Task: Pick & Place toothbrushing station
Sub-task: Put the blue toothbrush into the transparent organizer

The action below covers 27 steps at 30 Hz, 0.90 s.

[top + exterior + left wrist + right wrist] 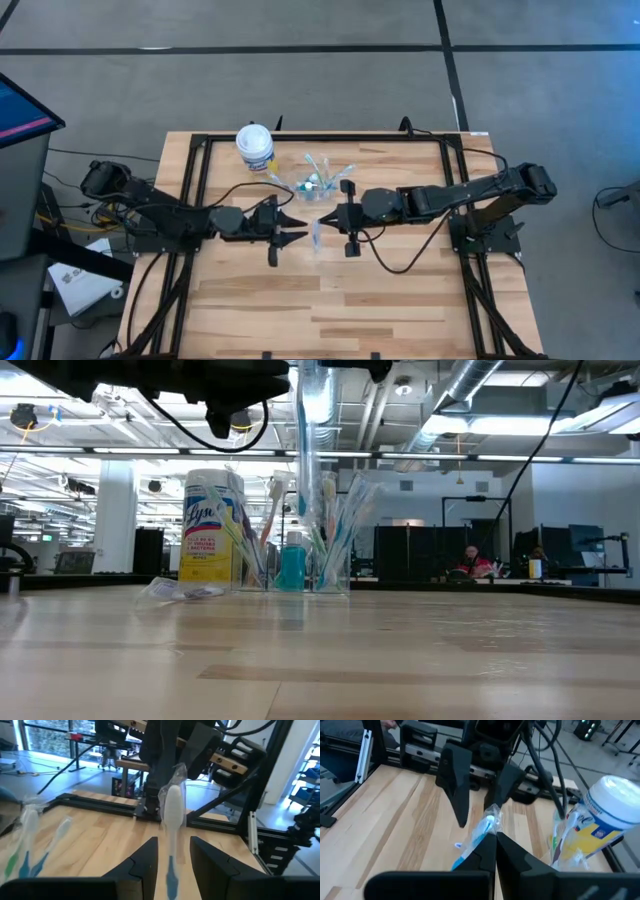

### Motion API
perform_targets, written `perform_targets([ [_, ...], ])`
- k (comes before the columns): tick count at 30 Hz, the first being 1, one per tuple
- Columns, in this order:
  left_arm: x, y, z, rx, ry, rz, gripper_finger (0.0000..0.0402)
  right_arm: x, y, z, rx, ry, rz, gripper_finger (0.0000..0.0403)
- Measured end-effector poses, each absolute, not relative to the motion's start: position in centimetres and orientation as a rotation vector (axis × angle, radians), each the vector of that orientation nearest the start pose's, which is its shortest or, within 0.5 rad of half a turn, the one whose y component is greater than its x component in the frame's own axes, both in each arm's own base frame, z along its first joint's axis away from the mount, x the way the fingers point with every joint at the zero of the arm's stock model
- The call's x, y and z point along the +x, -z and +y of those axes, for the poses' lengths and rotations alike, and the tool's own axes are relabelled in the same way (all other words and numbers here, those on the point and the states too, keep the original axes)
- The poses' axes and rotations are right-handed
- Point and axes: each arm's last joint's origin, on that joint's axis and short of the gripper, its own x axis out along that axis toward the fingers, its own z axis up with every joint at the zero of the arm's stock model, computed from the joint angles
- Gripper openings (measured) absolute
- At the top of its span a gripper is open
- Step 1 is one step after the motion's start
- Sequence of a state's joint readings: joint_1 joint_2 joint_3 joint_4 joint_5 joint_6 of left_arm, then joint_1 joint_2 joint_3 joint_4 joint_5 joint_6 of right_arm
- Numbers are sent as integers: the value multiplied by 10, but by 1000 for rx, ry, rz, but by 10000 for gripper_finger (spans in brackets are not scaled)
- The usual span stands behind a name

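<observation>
A clear plastic cup [318, 181] full of thin white, blue and green toothbrushes stands on the table's far middle; it also shows in the low view [300, 565] with the small blue tube [292, 567] inside it. My right gripper [326, 218] is shut on a toothbrush in a clear wrapper [316, 233] above the table's middle. My left gripper [298, 226] is open and faces it. In the left wrist view its fingers [150, 860] stand on either side of the toothbrush [172, 817] without touching it. My right gripper pinches the wrapped toothbrush near its upper end [489, 824] between its two fingers. The fingers come slanting down from the table's right. The toothbrush hangs below them, lifted clear of the table, about upright, its blue handle end [171, 880] lowest.
A white-lidded yellow canister [255, 147] stands left of the cup at the far edge. A crumpled clear wrapper [185, 590] lies on the table near it. A black frame [190, 180] runs round the table. The near half of the wooden top [330, 310] is bare.
</observation>
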<state>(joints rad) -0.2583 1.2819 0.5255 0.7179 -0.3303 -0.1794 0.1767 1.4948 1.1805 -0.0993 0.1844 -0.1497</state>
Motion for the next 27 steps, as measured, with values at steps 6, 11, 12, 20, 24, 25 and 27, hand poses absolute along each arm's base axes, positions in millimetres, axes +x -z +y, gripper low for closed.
perform_targets([
  [6,254,-229,-55,-157,-23,27,108,336,-312,55,-235,-24,375,0],
  [11,254,-232,-55,-117,-14,-1,108,336,-312,55,-234,-24,374,0],
  [12,254,-233,-54,-112,-15,-8,108,336,-312,55,-235,-24,374,0],
  [20,255,-234,-50,-113,-31,-18,108,337,-314,55,-231,-23,354,0],
  [24,255,-234,-50,-114,-31,-24,108,338,-315,55,-242,-24,346,0],
  [25,255,-234,-50,-114,-31,-25,108,338,-316,55,-242,-24,338,0],
  [27,255,-234,-50,-114,-31,-25,108,338,-317,55,-241,-24,326,0],
])
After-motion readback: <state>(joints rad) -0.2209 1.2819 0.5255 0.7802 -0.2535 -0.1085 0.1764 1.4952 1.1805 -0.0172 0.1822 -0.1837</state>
